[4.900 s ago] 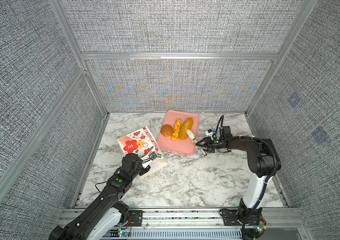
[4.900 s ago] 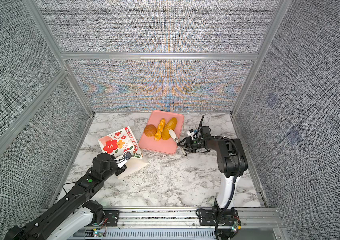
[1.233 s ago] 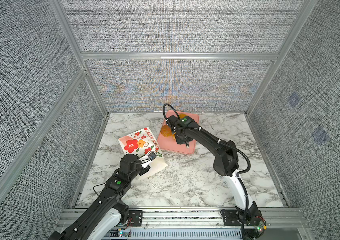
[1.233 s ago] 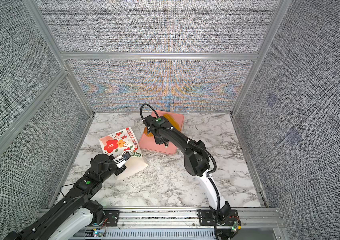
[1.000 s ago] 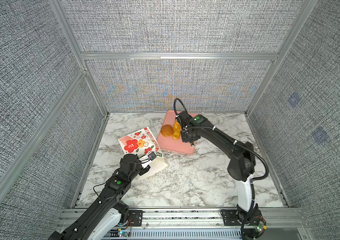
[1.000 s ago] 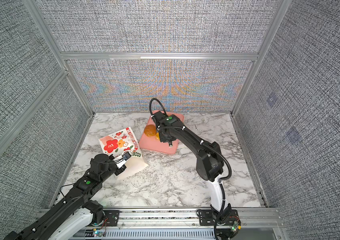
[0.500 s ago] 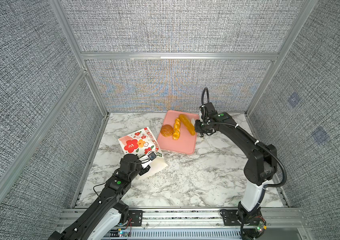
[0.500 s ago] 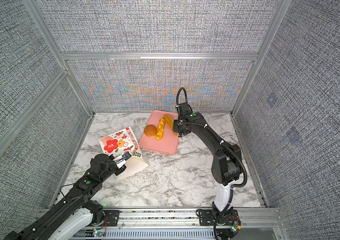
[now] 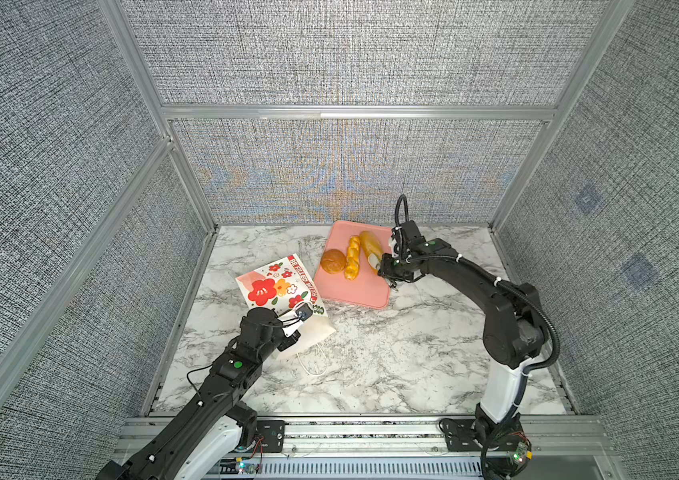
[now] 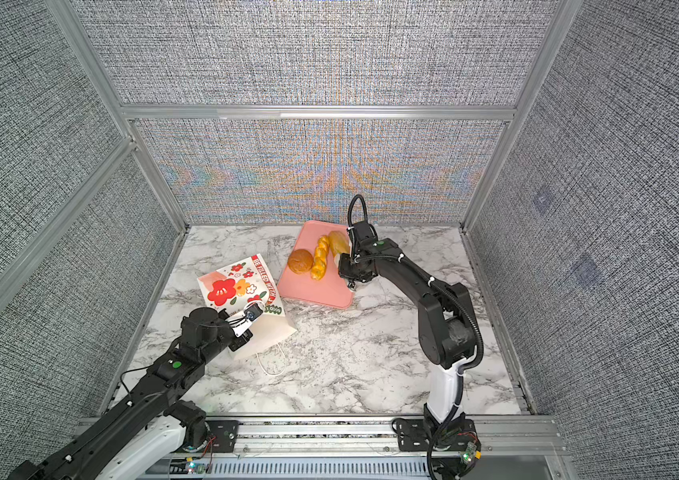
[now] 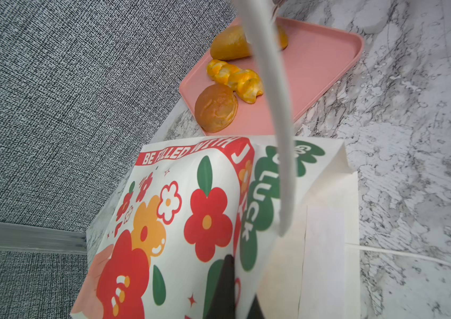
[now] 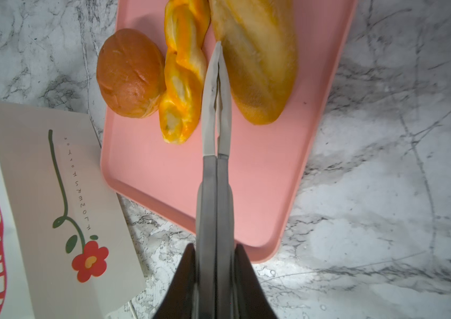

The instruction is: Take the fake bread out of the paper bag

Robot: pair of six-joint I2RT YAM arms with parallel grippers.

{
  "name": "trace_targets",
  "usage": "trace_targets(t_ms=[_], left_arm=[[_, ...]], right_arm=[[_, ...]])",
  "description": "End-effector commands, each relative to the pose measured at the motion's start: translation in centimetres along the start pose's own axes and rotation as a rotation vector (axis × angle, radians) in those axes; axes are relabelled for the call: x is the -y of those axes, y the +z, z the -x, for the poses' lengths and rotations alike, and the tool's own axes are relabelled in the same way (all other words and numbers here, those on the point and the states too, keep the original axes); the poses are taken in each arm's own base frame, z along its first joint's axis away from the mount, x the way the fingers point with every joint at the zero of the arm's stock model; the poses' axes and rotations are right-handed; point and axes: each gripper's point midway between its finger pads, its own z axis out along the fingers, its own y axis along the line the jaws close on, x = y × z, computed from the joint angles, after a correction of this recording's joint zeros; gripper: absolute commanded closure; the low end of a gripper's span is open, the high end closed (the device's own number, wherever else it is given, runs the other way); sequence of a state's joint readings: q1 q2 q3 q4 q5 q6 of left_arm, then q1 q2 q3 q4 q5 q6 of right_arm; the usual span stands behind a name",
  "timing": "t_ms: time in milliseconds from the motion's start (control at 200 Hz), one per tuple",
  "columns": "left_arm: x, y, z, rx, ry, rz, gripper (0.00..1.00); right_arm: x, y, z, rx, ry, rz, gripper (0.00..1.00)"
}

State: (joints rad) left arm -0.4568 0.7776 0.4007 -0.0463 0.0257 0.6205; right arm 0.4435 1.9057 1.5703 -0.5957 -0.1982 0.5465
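The paper bag lies on its side on the marble; its inside is hidden. My left gripper is shut on the bag's paper near its open end. Three pieces of fake bread lie on the pink tray: a round bun, a twisted stick and a long loaf. My right gripper is shut on metal tongs. Their blades are together and empty, reaching over the tray between stick and loaf.
The bag's white cord handle trails on the marble toward the front. A blurred pale strip crosses the left wrist view. Grey fabric walls with aluminium posts enclose the table on three sides. The tray lies close to the bag's right.
My right arm swung from above the tray's middle across to its right edge, and its jaws narrowed. The left gripper and the bag stayed put.
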Motion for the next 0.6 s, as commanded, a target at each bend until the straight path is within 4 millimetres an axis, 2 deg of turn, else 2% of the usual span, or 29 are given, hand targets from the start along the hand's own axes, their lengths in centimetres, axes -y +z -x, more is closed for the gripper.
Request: trace_targets(t_ms=[0,185,310,405,595], left_arm=[[0.3,0.1,-0.3,-0.007,-0.002,-0.012,1.00],[0.2,0.1,-0.2,-0.005,-0.003,-0.007,1.00],[0.0,0.0,0.5,0.019,-0.004,-0.006,1.00],[-0.3,-0.1,0.7,0.015,0.006,-0.001,1.00],[-0.7,0.1,1.0,-0.004,0.022,-0.005,1.00]], right_arm=[[-2.7,-0.9,1.0,0.038,0.026,0.133,1.00],[-3.8,-3.5,0.7,0.080,0.015,0.192,1.00],[-5.4,-6.4,-1.0,0.104,-0.039,0.283,1.00],[-5.9,-8.5,-3.9,0.101,-0.062,0.318,1.00],[-6.3,-12.2,-12.5,0.077,-0.057,0.365,1.00]])
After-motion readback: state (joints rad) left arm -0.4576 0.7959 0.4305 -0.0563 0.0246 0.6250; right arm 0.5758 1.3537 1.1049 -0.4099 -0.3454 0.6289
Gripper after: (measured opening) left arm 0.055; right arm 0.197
